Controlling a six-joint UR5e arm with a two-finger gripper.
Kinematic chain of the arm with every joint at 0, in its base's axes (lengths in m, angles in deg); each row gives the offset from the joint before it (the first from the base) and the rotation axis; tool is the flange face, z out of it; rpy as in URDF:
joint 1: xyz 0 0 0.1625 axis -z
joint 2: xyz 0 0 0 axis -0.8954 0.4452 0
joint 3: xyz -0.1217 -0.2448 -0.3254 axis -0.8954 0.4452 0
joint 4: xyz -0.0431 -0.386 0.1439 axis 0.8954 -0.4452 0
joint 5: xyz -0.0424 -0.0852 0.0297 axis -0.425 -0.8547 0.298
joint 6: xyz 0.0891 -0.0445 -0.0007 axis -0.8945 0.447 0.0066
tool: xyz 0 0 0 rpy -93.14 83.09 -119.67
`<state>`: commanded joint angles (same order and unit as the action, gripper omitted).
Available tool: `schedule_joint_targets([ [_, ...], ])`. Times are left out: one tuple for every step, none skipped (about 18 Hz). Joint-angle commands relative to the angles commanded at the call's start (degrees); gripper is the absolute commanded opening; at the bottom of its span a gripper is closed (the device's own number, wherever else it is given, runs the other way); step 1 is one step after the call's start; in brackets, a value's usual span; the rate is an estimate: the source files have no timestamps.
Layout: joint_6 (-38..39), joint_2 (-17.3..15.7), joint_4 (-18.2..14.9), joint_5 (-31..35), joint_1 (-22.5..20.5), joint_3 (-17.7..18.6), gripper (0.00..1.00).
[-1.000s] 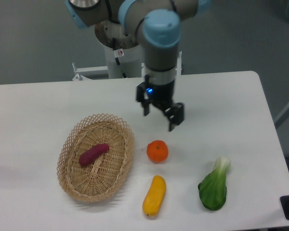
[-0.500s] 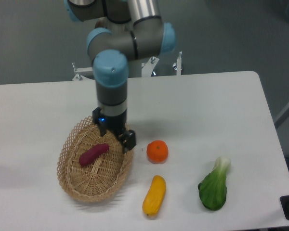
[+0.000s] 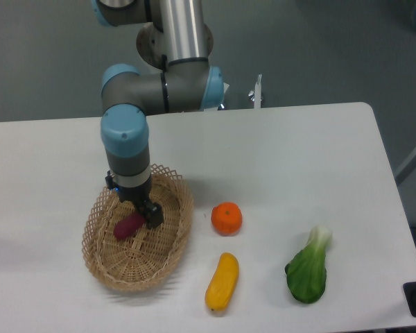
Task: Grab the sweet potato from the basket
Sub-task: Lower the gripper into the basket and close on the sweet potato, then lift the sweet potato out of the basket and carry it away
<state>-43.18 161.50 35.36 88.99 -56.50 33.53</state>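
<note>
White tabletop [image 3: 298, 139] under a grey wall, robot base at the far edge. Held on it: oval woven wicker basket [image 3: 100, 260] of light tan with a lattice rim, towards the left; round orange fruit [image 3: 227, 218] just right of the basket; elongated yellow squash [image 3: 222, 281] nearer the camera; leafy green bok choy [image 3: 308, 269] further right.

Lay inside the basket, on its woven floor towards the upper middle: small reddish-purple sweet potato [image 3: 127, 226], smooth, tapered at the ends, slanting from lower left to upper right. Only its lower-left part showing, the upper-right end hidden behind the claw.

Hung directly over that upper-right end, still above the basket: black two-finger gripper [image 3: 143, 211] on the grey and blue arm, one finger [image 3: 153, 215] plain at the right, the other mostly masked by the wrist. Appeared parted rather than closed, with the tuber's end seemingly beneath the fingers. No contact yet.

Judged firm and stiff, light for its size, with a smooth skin likely to slip along its taper. Best taken across the thick middle, fingers square to the long axis, not on a narrowing end. Little risk of bruising; more of it rolling or pivoting out, or of fingertips catching the weave.
</note>
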Motion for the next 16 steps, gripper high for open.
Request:
schedule_joint_targets([
  [0.0, 0.18, 0.09, 0.09, 0.26, 0.18, 1.0],
  [0.17, 1.05, 0.26, 0.18, 0.7, 0.0, 1.0],
  [0.87, 1.67, 0.35, 0.52, 0.97, -0.17, 1.0],
  [1.84, 2.11, 0.44, 0.88, 0.97, -0.17, 1.0],
  [2.19, 2.2, 0.53, 0.97, 1.05, -0.26, 1.0],
  [2.29, 2.46, 0.53, 0.97, 1.06, -0.35, 1.0],
  [2.29, 2.9, 0.53, 1.05, 1.06, -0.52, 1.0],
  [2.37, 3.16, 0.88, 1.23, 1.06, -0.7, 1.0],
  [2.37, 3.43, 1.66, 1.32, 1.14, -0.61, 1.0],
  [2.37, 3.52, 2.28, 1.58, 1.14, -0.53, 0.97],
  [2.29, 3.6, 2.46, 2.02, 1.14, -0.7, 0.87],
  [2.29, 3.61, 2.46, 2.11, 1.14, -0.79, 0.7],
  [2.2, 3.61, 2.46, 2.2, 1.14, -0.79, 0.57],
  [2.02, 3.52, 2.37, 2.46, 1.14, -0.79, 0.45],
  [1.94, 3.52, 2.37, 2.72, 1.14, -0.79, 0.36],
  [1.85, 3.43, 2.37, 2.99, 1.14, -0.79, 0.32],
])
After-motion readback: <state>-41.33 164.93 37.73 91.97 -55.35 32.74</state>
